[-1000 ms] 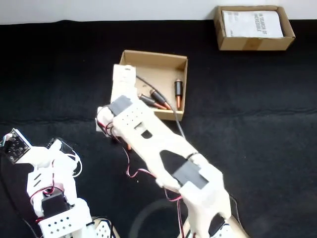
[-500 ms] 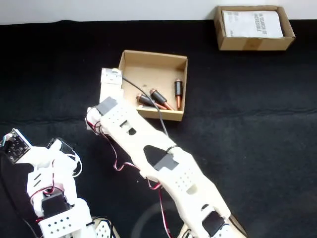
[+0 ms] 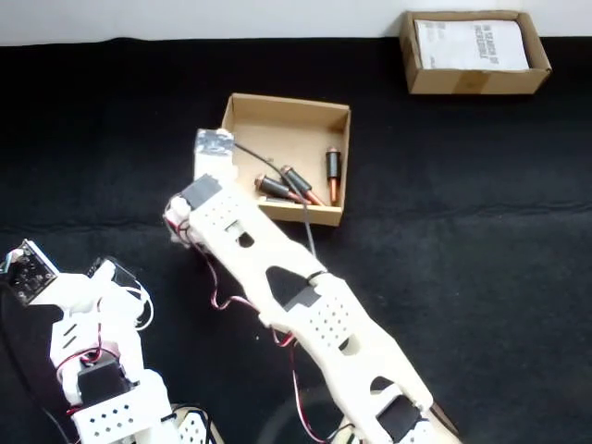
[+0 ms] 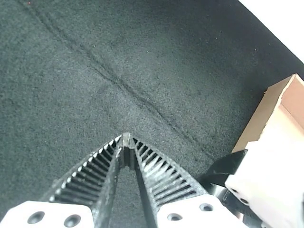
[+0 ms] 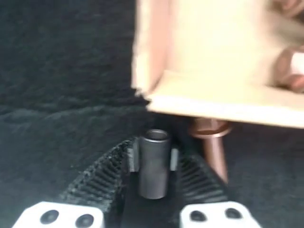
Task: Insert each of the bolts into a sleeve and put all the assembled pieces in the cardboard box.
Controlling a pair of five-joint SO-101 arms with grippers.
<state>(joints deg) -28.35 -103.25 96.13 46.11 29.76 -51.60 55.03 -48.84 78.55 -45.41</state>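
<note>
The black worktop [image 3: 481, 277] carries everything. The right arm [image 3: 305, 305] stretches from the near edge to the cardboard box [image 3: 287, 106], which sits mid-worktop toward the far edge. It ends at the box's near left corner, probably because the last loose parts lie there. A second box [image 3: 474, 54] sits at the far right corner.

The left gripper [image 4: 126, 142] hangs over bare mat near the near left corner with its fingers together on nothing, apparently parked clear of the work. Three assembled pieces [image 3: 296, 185] lie inside the box, against its right and near walls.

The right gripper [image 5: 154, 152] has its fingers clamped on a dark sleeve [image 5: 153, 167], held upright with its open end up. A copper bolt [image 5: 212, 145] lies just beside it at the foot of the box's outer wall, seemingly ready for pairing.
</note>
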